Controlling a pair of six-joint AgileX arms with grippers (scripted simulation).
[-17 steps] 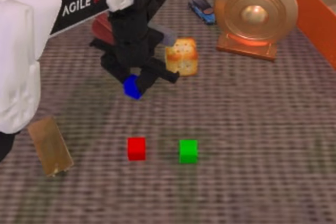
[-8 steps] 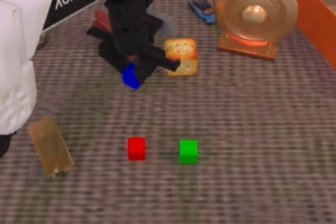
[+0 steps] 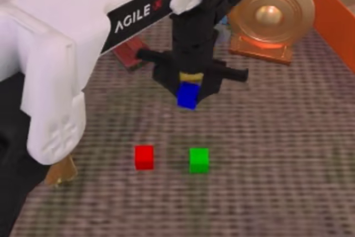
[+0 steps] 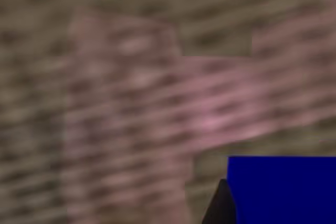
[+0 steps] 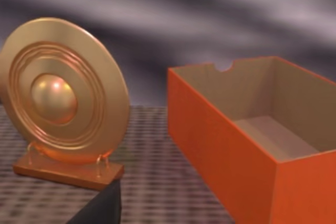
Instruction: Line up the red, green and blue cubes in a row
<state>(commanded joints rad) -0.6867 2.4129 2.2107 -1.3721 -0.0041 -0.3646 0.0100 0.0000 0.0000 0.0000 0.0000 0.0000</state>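
The red cube (image 3: 144, 157) and the green cube (image 3: 198, 160) sit side by side on the woven mat, with a gap of nearly two cubes' width between them. Above and behind that gap hangs the blue cube (image 3: 187, 97), held off the mat with my left gripper (image 3: 187, 92) shut on it. In the left wrist view the blue cube (image 4: 283, 190) fills the corner, pressed against one dark fingertip (image 4: 221, 208). My right arm is out of the top view; a dark piece of my right gripper (image 5: 102, 208) shows in its wrist view.
A golden gong on a stand (image 3: 270, 12) is at the back right, with an open orange box (image 3: 338, 9) beside it. A dark red object (image 3: 130, 54) lies behind the left arm. A tan board (image 3: 58, 175) peeks out at the left.
My left arm has swung to the right with the blue cube, from the back left to above the red and green cubes. It now covers the toast-like block and the toy car.
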